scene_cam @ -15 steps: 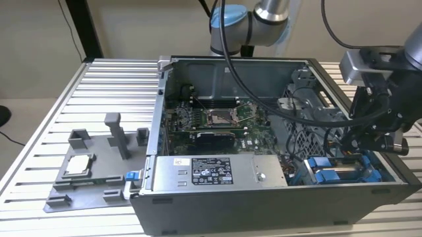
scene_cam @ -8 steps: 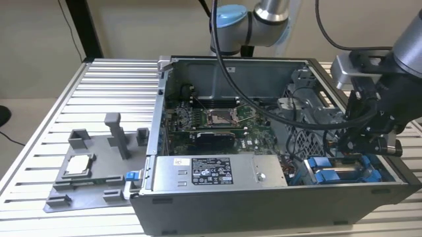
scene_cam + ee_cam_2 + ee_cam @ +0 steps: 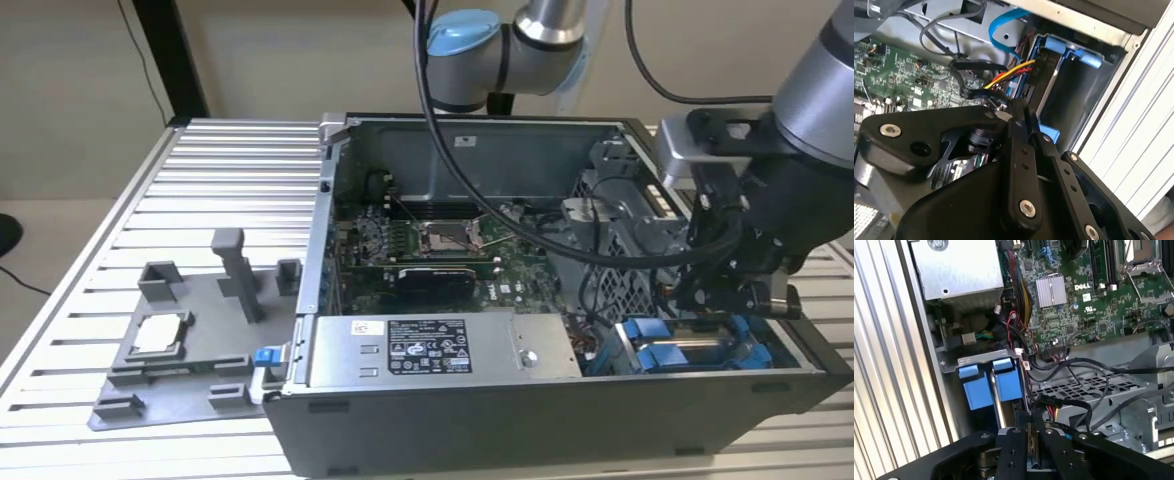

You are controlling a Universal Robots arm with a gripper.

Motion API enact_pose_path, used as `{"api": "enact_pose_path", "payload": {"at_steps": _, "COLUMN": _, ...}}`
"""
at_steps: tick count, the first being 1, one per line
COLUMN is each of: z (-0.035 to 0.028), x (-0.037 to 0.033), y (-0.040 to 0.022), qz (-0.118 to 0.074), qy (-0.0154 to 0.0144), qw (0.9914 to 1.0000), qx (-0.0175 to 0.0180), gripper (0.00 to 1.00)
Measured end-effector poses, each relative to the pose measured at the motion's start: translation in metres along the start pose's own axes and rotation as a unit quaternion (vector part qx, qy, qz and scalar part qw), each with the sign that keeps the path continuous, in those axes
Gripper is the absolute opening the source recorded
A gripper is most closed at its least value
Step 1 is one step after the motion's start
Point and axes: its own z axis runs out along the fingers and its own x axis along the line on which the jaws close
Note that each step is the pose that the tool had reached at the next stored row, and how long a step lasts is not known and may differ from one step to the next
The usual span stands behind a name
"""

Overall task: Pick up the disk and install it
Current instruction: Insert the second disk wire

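In the exterior view, the hand (image 3: 727,290) hangs low at the right of the frame, inside the open computer case (image 3: 534,420), just above the drive bay in the lower right corner. The disk (image 3: 694,352) sits there, its blue carrier standing on edge among the blue tabs. The arm comes down from the upper right, its forearm steep and its wrist bent toward the bay. A black cable (image 3: 534,230) loops across the motherboard (image 3: 427,250) to the wrist; as I judge it, it could snag on the case wall. On the table (image 3: 200,190), at lower left, a grey fixture (image 3: 187,340) carries a small chip.

In the second wrist view, the fingers (image 3: 1019,150) are drawn close together at the centre, shut on nothing, above the disk in its bay. The bay (image 3: 1079,85) opens at upper right, and a bundle of coloured wires (image 3: 1009,70) lies just beside it. The risk here is the carrier entering tilted and jamming on the bay rail, or pinching those wires.

In the first wrist view, the closed fingers (image 3: 1014,450) are at the bottom centre, with the disk's blue carrier (image 3: 1006,385) above and to the left of them, seated between the bay walls. Black cables (image 3: 1069,365) cross close by at centre right.
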Motion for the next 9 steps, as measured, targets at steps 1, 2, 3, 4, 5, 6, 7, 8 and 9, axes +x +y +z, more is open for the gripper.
{"api": "enact_pose_path", "payload": {"at_steps": 1, "z": 0.0002, "x": 0.0, "y": 0.0003, "qz": -0.002, "qy": -0.0011, "qw": 0.99998, "qx": 0.0064, "gripper": 0.0}}
{"api": "enact_pose_path", "payload": {"at_steps": 2, "z": 0.0006, "x": 0.0001, "y": 0.0007, "qz": -0.004, "qy": -0.0018, "qw": 0.99992, "qx": 0.0114, "gripper": 0.0}}
{"api": "enact_pose_path", "payload": {"at_steps": 3, "z": 0.0009, "x": 0.0002, "y": 0.0011, "qz": -0.006, "qy": -0.0019, "qw": 0.99986, "qx": 0.0157, "gripper": 0.0}}
{"api": "enact_pose_path", "payload": {"at_steps": 4, "z": 0.0011, "x": 0.0002, "y": 0.0017, "qz": -0.008, "qy": -0.0012, "qw": 0.99978, "qx": 0.0192, "gripper": 0.0}}
{"api": "enact_pose_path", "payload": {"at_steps": 5, "z": 0.0014, "x": 0.0002, "y": 0.0022, "qz": -0.01, "qy": 0.0, "qw": 0.9997, "qx": 0.0222, "gripper": 0.0}}
{"api": "enact_pose_path", "payload": {"at_steps": 6, "z": 0.0019, "x": -0.0001, "y": 0.0027, "qz": -0.012, "qy": 0.0011, "qw": 0.9996, "qx": 0.0257, "gripper": 0.0}}
{"api": "enact_pose_path", "payload": {"at_steps": 7, "z": 0.0022, "x": -0.0004, "y": 0.0032, "qz": -0.014, "qy": 0.0012, "qw": 0.99946, "qx": 0.0298, "gripper": 0.0}}
{"api": "enact_pose_path", "payload": {"at_steps": 8, "z": 0.0022, "x": -0.0004, "y": 0.0039, "qz": -0.015, "qy": 0.0006, "qw": 0.99933, "qx": 0.0332, "gripper": 0.0}}
{"api": "enact_pose_path", "payload": {"at_steps": 9, "z": 0.0022, "x": -0.0003, "y": 0.0041, "qz": -0.016, "qy": 0.0004, "qw": 0.9993, "qx": 0.0341, "gripper": 0.0}}
